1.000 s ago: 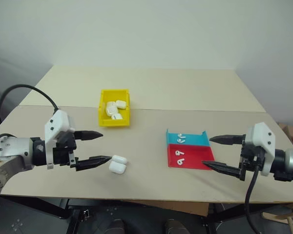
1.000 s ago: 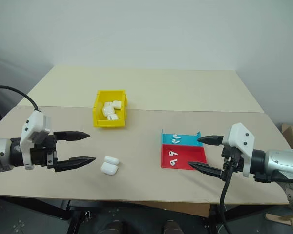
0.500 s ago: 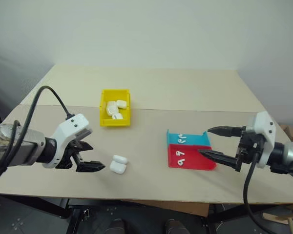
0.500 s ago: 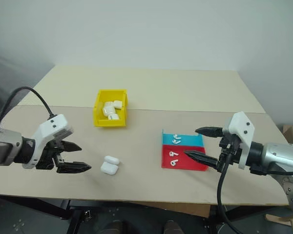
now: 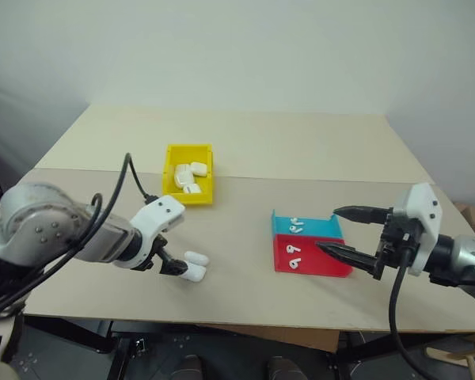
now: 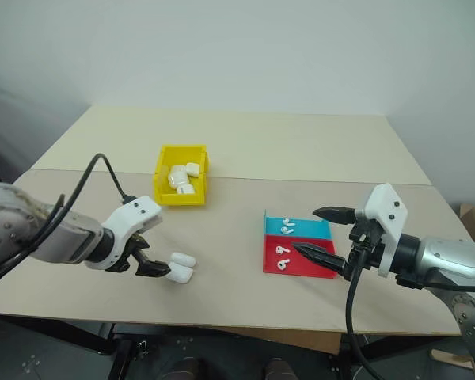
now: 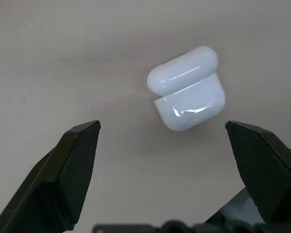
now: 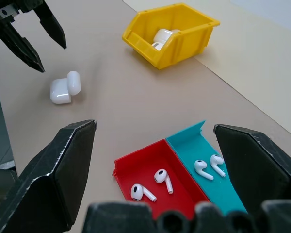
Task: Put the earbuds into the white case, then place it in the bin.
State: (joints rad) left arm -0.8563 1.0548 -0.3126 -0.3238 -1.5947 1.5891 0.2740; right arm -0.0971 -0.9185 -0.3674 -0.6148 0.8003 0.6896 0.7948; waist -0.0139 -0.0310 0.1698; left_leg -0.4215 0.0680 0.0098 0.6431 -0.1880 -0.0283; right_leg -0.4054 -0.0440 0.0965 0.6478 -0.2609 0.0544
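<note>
— How far along is it?

— Barely begun, I'd say. The white case (image 7: 186, 88) lies on the surface (image 5: 245, 150) with its lid ajar, the left tool (image 7: 162, 128) spread wide just above it, gripping nothing.

— And the earbuds?

— Two earbuds (image 8: 149, 186) sit in the red tray (image 8: 177, 199), two more in the blue tray (image 8: 194, 141) beside it. The right tool (image 5: 338, 231) hovers near them, fingers apart, empty.

— The bin?

— The bin (image 5: 188, 173) already holds a few white cases (identical ones, probably, though it's hard to tell). Loading, closing and binning all remain.
</note>
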